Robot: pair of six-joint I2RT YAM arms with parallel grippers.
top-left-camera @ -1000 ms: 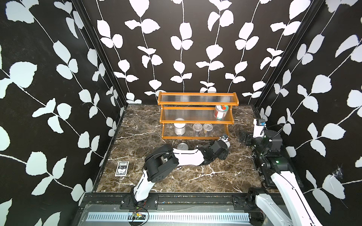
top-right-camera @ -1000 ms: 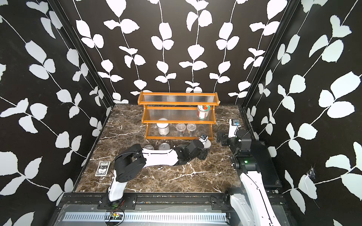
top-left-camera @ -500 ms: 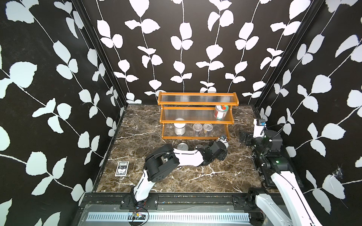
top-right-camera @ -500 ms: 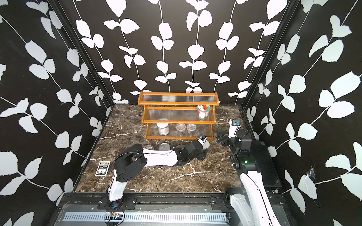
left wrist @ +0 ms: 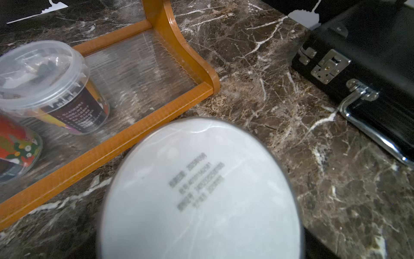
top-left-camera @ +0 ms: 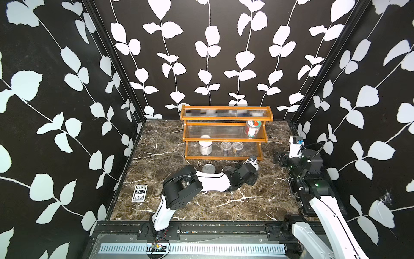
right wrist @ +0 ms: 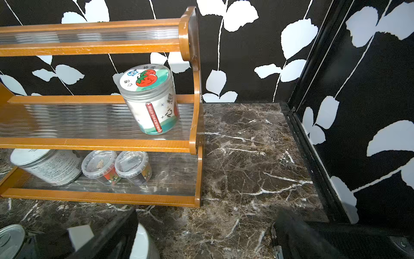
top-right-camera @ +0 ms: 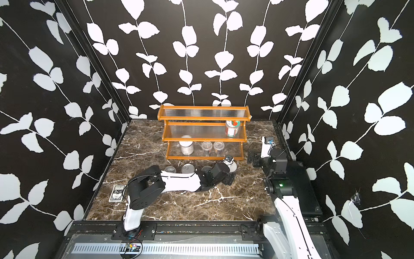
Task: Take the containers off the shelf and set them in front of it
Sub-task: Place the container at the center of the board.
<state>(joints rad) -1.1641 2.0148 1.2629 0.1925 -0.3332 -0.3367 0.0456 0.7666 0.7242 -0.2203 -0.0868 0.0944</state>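
Observation:
The shelf (top-left-camera: pixel 224 157) stands at the back of the marble table. Its middle tier holds a strawberry-lid jar (top-left-camera: pixel 252 128). On the bottom tier are a white-lidded tin (top-left-camera: pixel 205 146) and two clear cups (top-left-camera: pixel 225 148) (top-left-camera: pixel 237 147). In front of the shelf stand a silver can (top-left-camera: pixel 208 168), a small tub (top-right-camera: pixel 169 169) and a clear cup (top-right-camera: pixel 206 168). My left gripper (top-left-camera: pixel 254 168) reaches around a white-lid jar (left wrist: pixel 201 190) by the shelf's right front corner. That lid hides its fingers. My right gripper (right wrist: pixel 206 237) hangs open and empty to the right of the shelf.
A black-and-white card box (top-left-camera: pixel 140 193) lies near the table's left front edge. A black latched case (left wrist: pixel 358 67) sits along the right edge, close to the white-lid jar. Patterned walls close in on three sides.
The left wrist has shifted slightly to the left while the white-lid jar stays by the shelf's right corner. The right arm has not moved.

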